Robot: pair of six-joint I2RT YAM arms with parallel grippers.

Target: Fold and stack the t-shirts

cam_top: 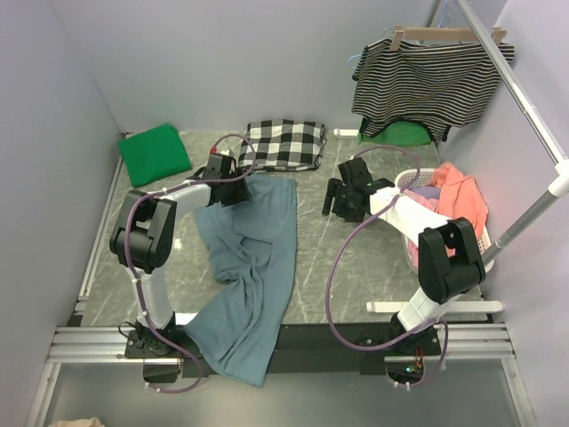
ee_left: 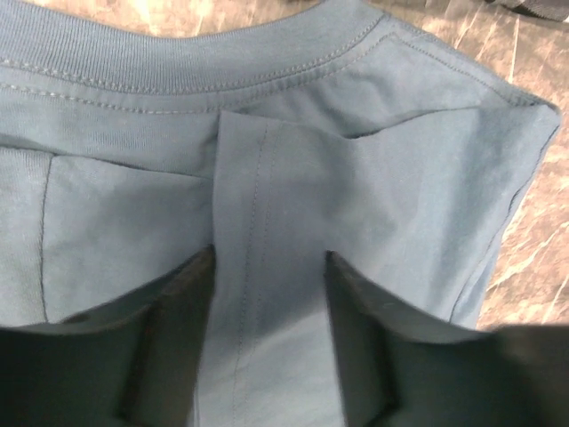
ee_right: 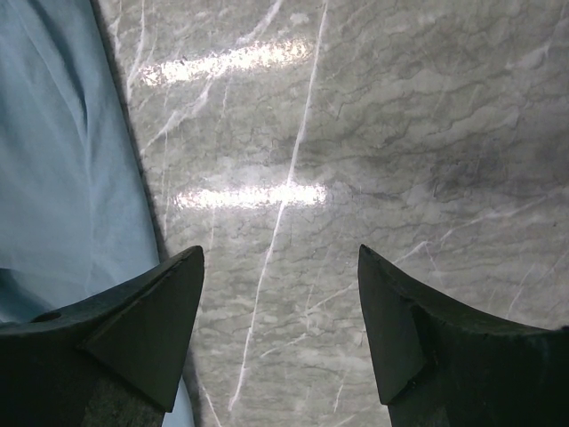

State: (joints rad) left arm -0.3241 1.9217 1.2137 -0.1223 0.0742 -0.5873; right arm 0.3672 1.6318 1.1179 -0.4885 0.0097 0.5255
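Slate-blue t-shirt (cam_top: 253,267) lies spread, the left tool (ee_left: 269,258) closing on a fold

A spread t-shirt (cam_top: 253,267) lies lengthwise on the left half of the table (cam_top: 329,258), its near end reaching over the front edge beside the left arm's base. A folded t-shirt (cam_top: 155,153) sits in the far left corner. To its right, at the back, lies a folded cloth (cam_top: 284,144). A basket (cam_top: 404,179) of clothes stands at the right, and behind it a top (cam_top: 431,84) hangs from a rail (cam_top: 524,107).
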